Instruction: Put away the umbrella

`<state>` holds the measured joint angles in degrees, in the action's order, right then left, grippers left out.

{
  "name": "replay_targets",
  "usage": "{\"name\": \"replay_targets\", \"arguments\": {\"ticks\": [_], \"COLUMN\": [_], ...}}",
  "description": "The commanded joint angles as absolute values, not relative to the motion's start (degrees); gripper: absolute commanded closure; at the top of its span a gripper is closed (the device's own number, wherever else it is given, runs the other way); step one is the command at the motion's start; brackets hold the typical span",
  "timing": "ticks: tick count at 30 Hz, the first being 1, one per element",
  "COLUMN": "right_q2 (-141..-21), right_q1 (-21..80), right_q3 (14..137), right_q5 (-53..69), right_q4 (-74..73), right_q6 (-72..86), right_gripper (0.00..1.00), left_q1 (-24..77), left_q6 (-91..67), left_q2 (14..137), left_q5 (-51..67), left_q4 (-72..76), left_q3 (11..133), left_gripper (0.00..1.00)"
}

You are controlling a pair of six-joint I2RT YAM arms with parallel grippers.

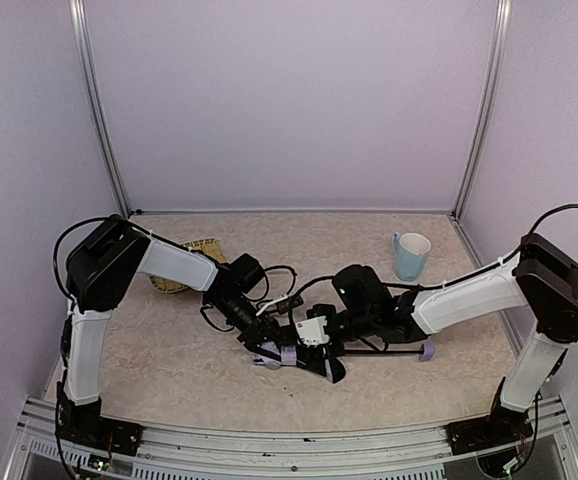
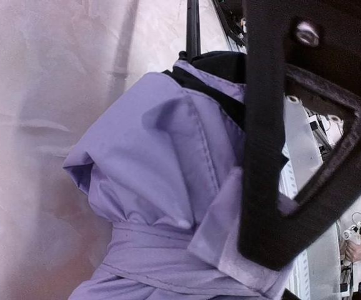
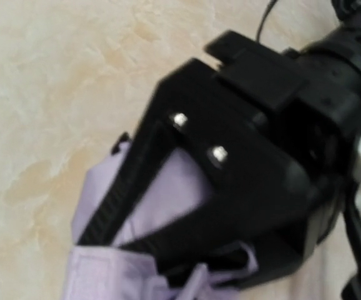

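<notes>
The umbrella (image 1: 287, 354) lies folded on the table in the middle front. Its thin black shaft (image 1: 379, 352) runs right to the small lavender handle (image 1: 428, 352). My left gripper (image 1: 266, 350) and right gripper (image 1: 311, 338) meet over the bunched fabric. In the left wrist view the lavender fabric (image 2: 162, 150) fills the middle and bottom of the frame, with the strap (image 2: 149, 244) wrapped round it and one black finger (image 2: 265, 187) pressing the strap's loose end. In the right wrist view a black finger (image 3: 137, 181) lies across the fabric (image 3: 180, 181) and the strap's end (image 3: 105, 275) sits at the bottom edge.
A light blue mug (image 1: 410, 255) stands at the back right. A woven straw tray (image 1: 197, 256) lies at the back left, partly hidden by my left arm. Black cables loop between the two wrists. Walls close the table on three sides.
</notes>
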<state>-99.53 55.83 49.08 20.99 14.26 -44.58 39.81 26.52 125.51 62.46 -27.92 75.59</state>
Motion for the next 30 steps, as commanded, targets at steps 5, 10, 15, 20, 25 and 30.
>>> {"name": "replay_targets", "arguments": {"ticks": [5, 10, 15, 20, 25, 30], "right_q2": [-99.33, -97.17, -88.88, -78.66, -73.36, -82.53], "right_q1": [67.97, 68.38, 67.11, 58.74, 44.92, 36.35], "right_q3": [46.98, 46.09, 44.80, 46.46, 47.46, 60.32], "right_q5": [23.19, 17.59, 17.22, 24.90, 36.21, 33.14], "right_q4": [9.03, 7.78, 9.87, 6.31, 3.92, -5.44], "right_q6": [-54.73, -53.76, -44.19, -29.02, -13.17, -1.58], "right_gripper": [0.91, 0.93, 0.92, 0.85, 0.73, 0.67], "left_q1": [38.20, 39.70, 41.13, 43.18, 45.24, 48.41], "left_q6": [28.51, 29.57, 29.62, 30.10, 31.04, 35.37], "left_q2": [127.12, 125.12, 124.26, 123.32, 121.00, 116.40], "left_q5": [39.40, 35.85, 33.56, 31.06, 28.89, 28.56], "left_q4": [-22.14, -20.87, -19.64, -18.46, -16.18, -14.74], "left_q3": [74.30, 72.99, 71.73, 69.97, 66.94, 61.88], "left_gripper": [1.00, 1.00, 1.00, 1.00, 1.00, 1.00]}}
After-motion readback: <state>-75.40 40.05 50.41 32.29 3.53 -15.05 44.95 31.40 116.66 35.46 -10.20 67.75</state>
